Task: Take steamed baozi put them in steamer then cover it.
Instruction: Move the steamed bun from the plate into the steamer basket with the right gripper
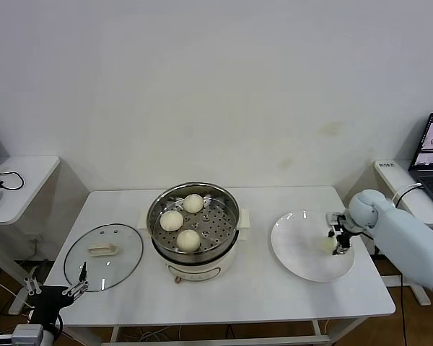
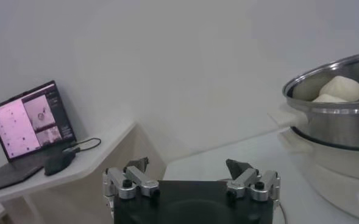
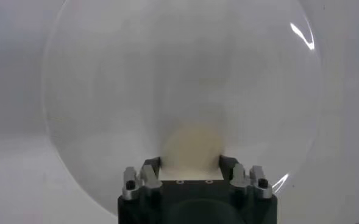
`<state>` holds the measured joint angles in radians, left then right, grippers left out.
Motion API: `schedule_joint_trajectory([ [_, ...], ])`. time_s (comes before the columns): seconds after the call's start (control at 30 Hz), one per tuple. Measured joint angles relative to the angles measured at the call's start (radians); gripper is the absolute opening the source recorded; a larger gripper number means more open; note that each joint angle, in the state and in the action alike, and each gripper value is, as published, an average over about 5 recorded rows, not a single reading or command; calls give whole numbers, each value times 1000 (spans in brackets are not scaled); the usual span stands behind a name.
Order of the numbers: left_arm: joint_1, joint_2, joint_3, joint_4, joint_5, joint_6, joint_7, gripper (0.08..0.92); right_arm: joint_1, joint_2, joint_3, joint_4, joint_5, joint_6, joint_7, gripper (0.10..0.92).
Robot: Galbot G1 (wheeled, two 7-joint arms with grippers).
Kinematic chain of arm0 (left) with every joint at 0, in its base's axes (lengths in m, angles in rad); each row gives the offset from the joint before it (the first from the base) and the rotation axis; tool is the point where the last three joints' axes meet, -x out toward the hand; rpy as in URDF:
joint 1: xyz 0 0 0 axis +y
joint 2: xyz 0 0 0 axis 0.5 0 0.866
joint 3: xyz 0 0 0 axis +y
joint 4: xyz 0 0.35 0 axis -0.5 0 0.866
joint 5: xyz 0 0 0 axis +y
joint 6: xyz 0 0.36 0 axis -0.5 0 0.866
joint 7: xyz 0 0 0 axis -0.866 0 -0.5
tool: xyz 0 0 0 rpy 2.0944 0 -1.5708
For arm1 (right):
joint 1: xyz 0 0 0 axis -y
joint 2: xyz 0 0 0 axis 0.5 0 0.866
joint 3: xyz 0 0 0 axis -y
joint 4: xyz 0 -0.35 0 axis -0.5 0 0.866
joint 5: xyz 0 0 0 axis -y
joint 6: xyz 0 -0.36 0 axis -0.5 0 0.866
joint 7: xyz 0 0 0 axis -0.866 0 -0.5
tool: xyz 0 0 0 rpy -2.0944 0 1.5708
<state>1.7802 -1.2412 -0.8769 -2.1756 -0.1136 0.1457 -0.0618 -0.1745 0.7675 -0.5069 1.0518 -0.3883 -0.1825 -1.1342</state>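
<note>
Right gripper (image 1: 338,243) round smooth cream bun (image 1: 329,244), flat white plate (image 1: 303,249).

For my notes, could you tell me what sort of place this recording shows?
Probably a lab or office test area, not a kitchen: bare white wall, plain white table holding the steamer, and an open laptop on a side desk.

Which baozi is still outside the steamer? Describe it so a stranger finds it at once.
Start at the white table and its steel steamer, then go to the white plate on the robot's right of the steamer. On the plate's far right side sits the one baozi, gripped by the right claw. It is the only bun on a plate; three others lie in the steamer.
</note>
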Motion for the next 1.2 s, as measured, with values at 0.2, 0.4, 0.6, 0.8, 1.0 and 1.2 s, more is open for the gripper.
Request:
schedule_joint_trajectory([
  [0.2,-4,1,3,-1,0,0,0,823,53,-25,-44,43,44,-21,-8,577],
  [0.4,-11,9,5,-2,0,0,0,823,158,-54,-130,111,119,-53,-10,578],
  [0.6,-16,20,4,-4,-4,2,0,823,313,-51,-251,185,218,-91,-3,585],
  [0.8,-22,24,4,0,-7,2,0,823,497,-7,-384,243,329,-128,10,591],
  [1.0,-22,23,4,-5,-7,3,0,823,659,71,-506,292,446,-177,36,595],
  [1.2,-14,17,-4,-17,-9,4,1,823,748,167,-583,326,567,-241,76,602],
])
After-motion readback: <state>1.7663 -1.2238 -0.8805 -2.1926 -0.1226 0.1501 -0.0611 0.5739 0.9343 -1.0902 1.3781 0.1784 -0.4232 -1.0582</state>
